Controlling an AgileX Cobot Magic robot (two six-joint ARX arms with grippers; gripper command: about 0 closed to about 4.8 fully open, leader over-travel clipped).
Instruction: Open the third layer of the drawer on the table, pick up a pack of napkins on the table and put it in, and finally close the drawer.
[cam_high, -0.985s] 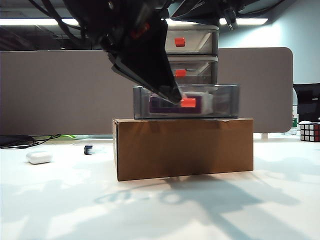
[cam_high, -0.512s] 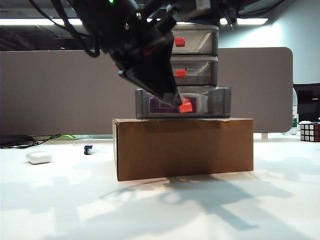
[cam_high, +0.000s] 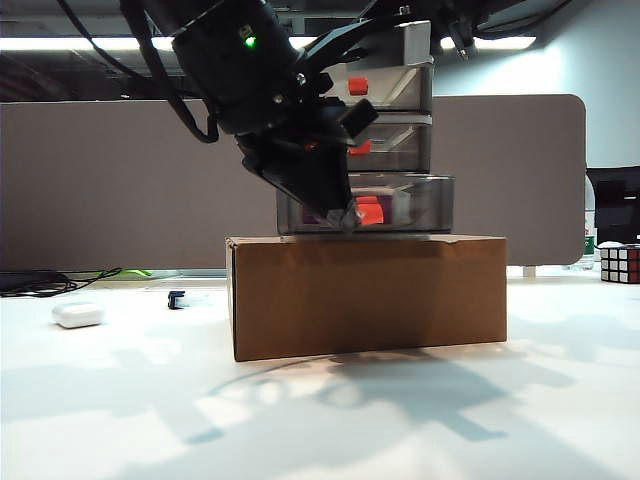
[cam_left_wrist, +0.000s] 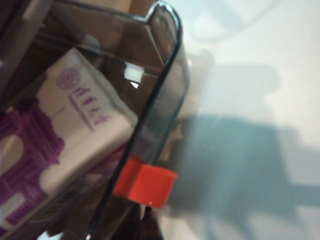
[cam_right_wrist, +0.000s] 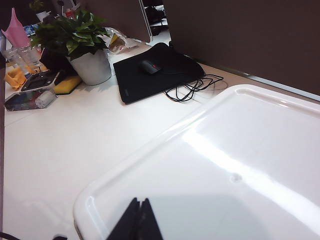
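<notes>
One step left — closing. Left gripper (cam_high: 347, 222), tips pressed together, at nine o'clock of the red knob (cam_high: 370, 211); pack of napkins (cam_left_wrist: 60, 145) inside the third layer (cam_high: 420, 203). Next: push straight. Right gripper (cam_right_wrist: 139, 220) pressed together over the drawer (cam_right_wrist: 240, 165).

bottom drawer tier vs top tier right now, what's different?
The third layer sticks out a little in front of the top tier, which sits flush. The third layer holds the pack of napkins; nothing shows in the top tier. The shut left gripper sits by the third layer's handle; the top tier's is untouched. Both are smoky grey with red-orange handles.
</notes>
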